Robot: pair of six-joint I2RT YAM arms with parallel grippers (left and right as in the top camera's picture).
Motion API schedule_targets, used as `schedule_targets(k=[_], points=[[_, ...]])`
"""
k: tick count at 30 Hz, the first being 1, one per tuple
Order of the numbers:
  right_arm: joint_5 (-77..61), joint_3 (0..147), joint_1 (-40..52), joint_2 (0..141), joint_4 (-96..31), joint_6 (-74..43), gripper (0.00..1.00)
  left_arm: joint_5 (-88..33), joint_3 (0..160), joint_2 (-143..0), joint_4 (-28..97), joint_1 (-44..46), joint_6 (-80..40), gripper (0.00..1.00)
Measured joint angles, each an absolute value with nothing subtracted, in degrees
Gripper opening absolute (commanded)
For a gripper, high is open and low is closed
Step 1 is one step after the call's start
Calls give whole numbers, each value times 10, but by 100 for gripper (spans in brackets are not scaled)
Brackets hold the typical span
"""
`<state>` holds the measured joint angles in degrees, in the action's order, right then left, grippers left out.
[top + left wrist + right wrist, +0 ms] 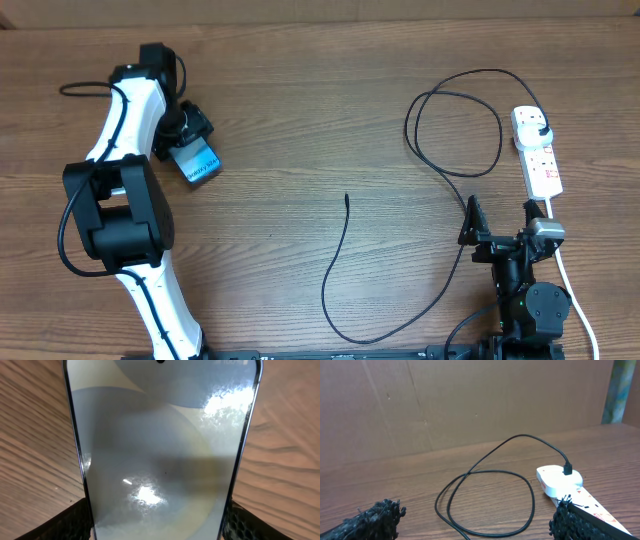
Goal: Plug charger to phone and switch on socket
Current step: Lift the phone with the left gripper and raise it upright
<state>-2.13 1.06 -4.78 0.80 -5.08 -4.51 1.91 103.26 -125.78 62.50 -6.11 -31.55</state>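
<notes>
Within left tool [160,527] grip: phone [160,445] (screen lit).

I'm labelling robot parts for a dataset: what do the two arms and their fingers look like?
Left arm: white rounded shells, bulky black joints, a thin black cable along it. Right arm: mostly black, with a small grey block. Fingers: black, rough-textured.

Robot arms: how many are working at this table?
2. The left arm reaches to the far left, the left gripper gripping the phone. The right arm sits at the near right beside the power strip, the right gripper open.
</notes>
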Motion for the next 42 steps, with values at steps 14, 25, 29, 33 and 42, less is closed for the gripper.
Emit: schedule_targets(k=[14, 25, 29, 33, 42], points=[[-21, 11, -48, 8, -51, -45, 100, -202, 1145, -1258, 660, -61, -317, 4], [-21, 11, -48, 8, -51, -45, 100, -478, 1151, -1258, 662, -61, -383, 4], [-21, 11, -48, 8, -51, -45, 100, -556, 1151, -1258, 663, -61, -424, 4], [-21, 11, -48, 8, -51, -45, 100, -624, 1151, -1258, 675, -61, -467, 4], [-21, 11, -48, 8, -51, -45, 100, -750, 1151, -1258, 704, -61, -536, 4]])
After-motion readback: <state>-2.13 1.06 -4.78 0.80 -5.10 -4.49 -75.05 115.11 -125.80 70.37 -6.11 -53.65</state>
